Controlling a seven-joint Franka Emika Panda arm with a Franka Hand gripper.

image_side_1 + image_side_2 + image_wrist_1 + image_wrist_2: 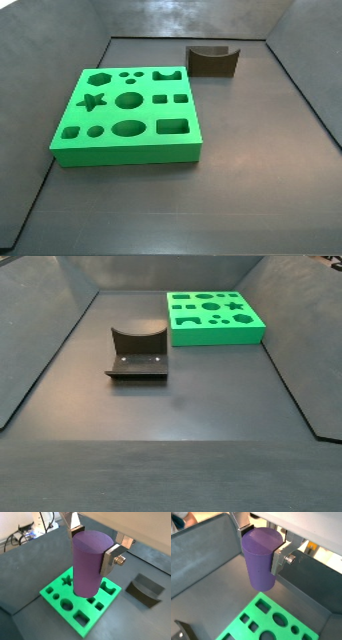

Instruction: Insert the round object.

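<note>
My gripper (92,546) is shut on the round object, a matte purple cylinder peg (89,562), and holds it upright well above the floor; it also shows in a wrist view (260,558). The silver fingers (111,559) clamp its upper part on both sides. The green block (80,601) with several shaped holes lies below the peg's lower end; it also shows in both side views (130,115) (214,317). Neither the gripper nor the peg shows in the side views.
A dark brown curved block (138,351) stands on the dark floor beside the green block; it also shows in a side view (211,61) and a wrist view (145,590). Dark sloping walls (40,346) surround the floor.
</note>
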